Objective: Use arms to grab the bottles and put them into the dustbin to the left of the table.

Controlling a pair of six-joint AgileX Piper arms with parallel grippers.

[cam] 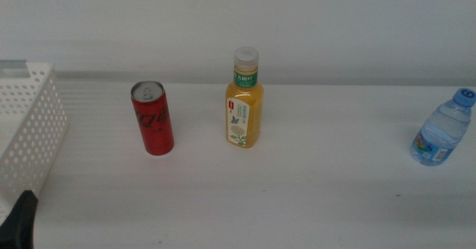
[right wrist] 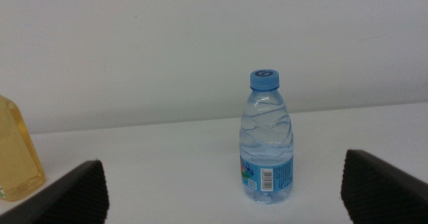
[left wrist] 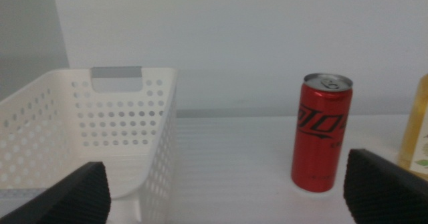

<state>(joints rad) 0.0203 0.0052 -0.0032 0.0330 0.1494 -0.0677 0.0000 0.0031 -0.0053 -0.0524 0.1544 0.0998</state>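
White table [cam: 312, 204] against white wall [cam: 335, 26], left claw [left wrist: 227, 190] and right claw [right wrist: 224, 187] both spread wide.

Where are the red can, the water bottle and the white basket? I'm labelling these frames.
red can [cam: 153, 120]: middle view, on its red side wall.
water bottle [right wrist: 267, 150]: right wrist view, on its clear body.
white basket [left wrist: 117, 114]: left wrist view, on its perforated end wall.
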